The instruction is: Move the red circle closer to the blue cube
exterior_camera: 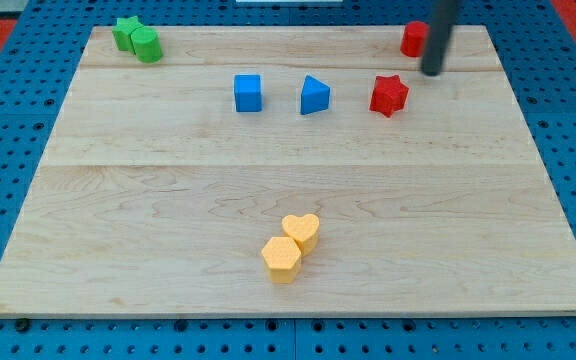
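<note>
The red circle (413,39) stands near the board's top right, partly hidden behind the dark rod. The blue cube (248,92) sits in the upper middle, well to the left of the red circle. My tip (432,72) is just below and right of the red circle, close to it; I cannot tell whether it touches. A blue triangle (315,95) and a red star (389,95) lie in a row between the cube and my tip.
A green star (125,31) and a green circle (147,45) touch each other at the top left. A yellow heart (302,231) and a yellow hexagon (282,259) touch at the bottom middle. The wooden board (118,220) lies on blue pegboard.
</note>
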You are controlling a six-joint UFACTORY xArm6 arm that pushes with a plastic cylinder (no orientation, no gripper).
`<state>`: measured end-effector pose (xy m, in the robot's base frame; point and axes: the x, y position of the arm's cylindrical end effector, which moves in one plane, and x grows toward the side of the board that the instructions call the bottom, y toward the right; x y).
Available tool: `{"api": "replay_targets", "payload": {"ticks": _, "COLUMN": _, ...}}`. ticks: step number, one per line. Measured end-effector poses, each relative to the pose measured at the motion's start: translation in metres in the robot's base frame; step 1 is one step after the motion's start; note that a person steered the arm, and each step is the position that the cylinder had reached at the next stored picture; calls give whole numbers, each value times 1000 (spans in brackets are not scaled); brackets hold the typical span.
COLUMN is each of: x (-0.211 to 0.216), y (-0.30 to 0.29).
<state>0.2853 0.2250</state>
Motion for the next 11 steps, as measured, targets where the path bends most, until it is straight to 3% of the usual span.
{"api": "replay_targets", "payload": {"ticks": 1, "x": -29, "y": 48}}
{"api": "replay_targets", "payload": {"ticks": 2, "x": -69, "y": 28}}
{"api": "replay_targets", "payload": {"ticks": 4, "x": -74, "y": -64}}
{"api": "replay_targets", "payload": {"ticks": 7, "x": -48, "y": -210}}
{"api": "replay_targets", "payload": {"ticks": 8, "x": -25, "y": -243}}
{"api": "replay_targets", "payload": {"ticks": 9, "x": -9, "y": -229}}
{"api": "replay_targets", "payload": {"ticks": 10, "x": -3, "y": -254}}
{"api": "replay_targets", "payload": {"ticks": 11, "x": -3, "y": -315}}
